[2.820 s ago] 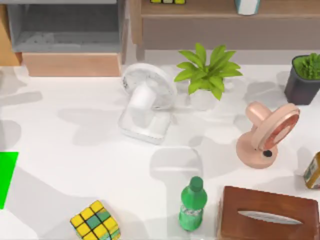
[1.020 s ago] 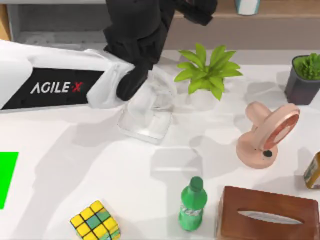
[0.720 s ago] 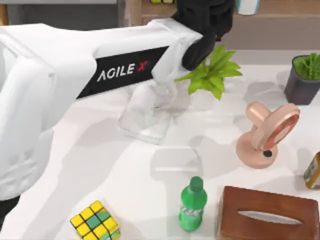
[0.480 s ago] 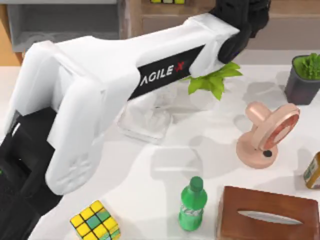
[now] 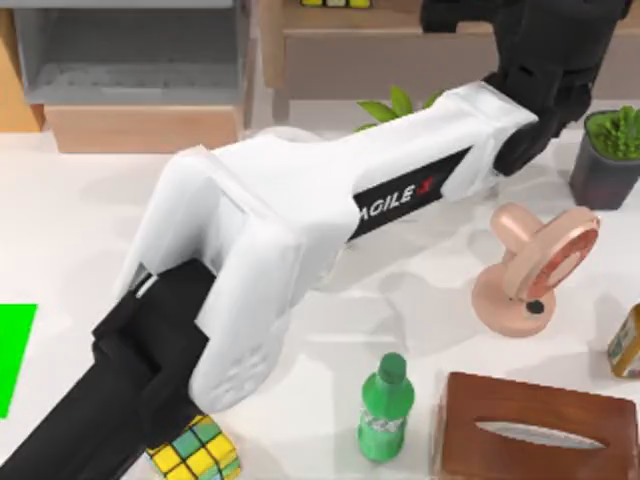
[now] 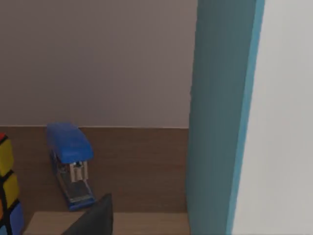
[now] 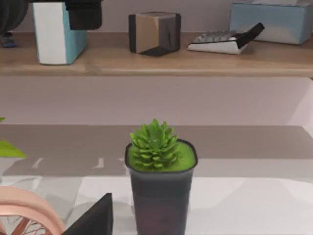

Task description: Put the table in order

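Top view first: the table [image 5: 80, 220] is the big white surface under everything, and it is cluttered, so most of the tidying looks undone. Your left arm [image 5: 300, 220] lies across it diagonally, from the near left up to the wooden shelf [image 5: 400, 20] at the back right. The grey cabinet [image 5: 130, 60] sits at the back left.

On the table's right half you have the brown tissue box [image 5: 540, 430] at the near edge, the pink fan [image 5: 535, 270] behind it and the potted succulent [image 5: 605, 160] at the far right. The leafy plant [image 5: 400, 105] is mostly under the forearm. The green bottle [image 5: 385, 410] and the colour cube [image 5: 190, 455] stand near the front.

In the right wrist view the left gripper [image 7: 84, 14] hangs at shelf level, just beside the white-and-teal box [image 7: 54, 34]. You can't tell if it is open, closed or touching the box. The left wrist view puts that box very close, with a blue stapler [image 6: 71, 164] farther along the shelf.

The step looks like a reach to the shelf, probably for the box. Keep the forearm high over the plant and fan. Square up to the box before closing, and don't knock the stapler.

The right gripper [image 7: 93, 220] is parked facing the succulent; its state can't be told either.
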{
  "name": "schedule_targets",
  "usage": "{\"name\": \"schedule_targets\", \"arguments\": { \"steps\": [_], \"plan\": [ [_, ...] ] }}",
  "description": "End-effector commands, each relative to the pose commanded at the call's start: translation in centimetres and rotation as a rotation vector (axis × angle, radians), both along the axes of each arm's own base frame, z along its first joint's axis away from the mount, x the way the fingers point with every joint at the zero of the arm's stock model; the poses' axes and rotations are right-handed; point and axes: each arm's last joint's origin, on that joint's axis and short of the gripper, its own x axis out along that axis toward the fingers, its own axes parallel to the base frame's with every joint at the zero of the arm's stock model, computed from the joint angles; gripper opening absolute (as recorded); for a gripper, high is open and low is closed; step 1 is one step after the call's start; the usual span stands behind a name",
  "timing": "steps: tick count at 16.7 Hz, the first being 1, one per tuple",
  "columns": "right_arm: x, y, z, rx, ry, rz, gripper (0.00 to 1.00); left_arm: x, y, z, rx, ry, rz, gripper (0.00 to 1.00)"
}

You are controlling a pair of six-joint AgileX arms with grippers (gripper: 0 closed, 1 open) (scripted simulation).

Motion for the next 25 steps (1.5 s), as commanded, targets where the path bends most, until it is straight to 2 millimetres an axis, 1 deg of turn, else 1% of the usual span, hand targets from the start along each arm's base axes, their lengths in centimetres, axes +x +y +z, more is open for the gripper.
{"name": "schedule_targets", "arguments": {
  "steps": [7,14,18,25],
  "plan": [
    [0.0,0.0,0.0,0.000,0.000,0.000,1.00,0.4,0.0,-0.1,0.001,0.001,0.000,1.00],
    [0.0,0.0,0.0,0.000,0.000,0.000,1.00,1.9,0.0,0.0,0.000,0.000,0.000,1.00],
    [0.0,0.0,0.0,0.000,0.000,0.000,1.00,2.0,0.0,0.0,0.000,0.000,0.000,1.00],
    [0.0,0.0,0.0,0.000,0.000,0.000,1.00,2.0,0.0,0.0,0.000,0.000,0.000,0.47]
  ]
}}
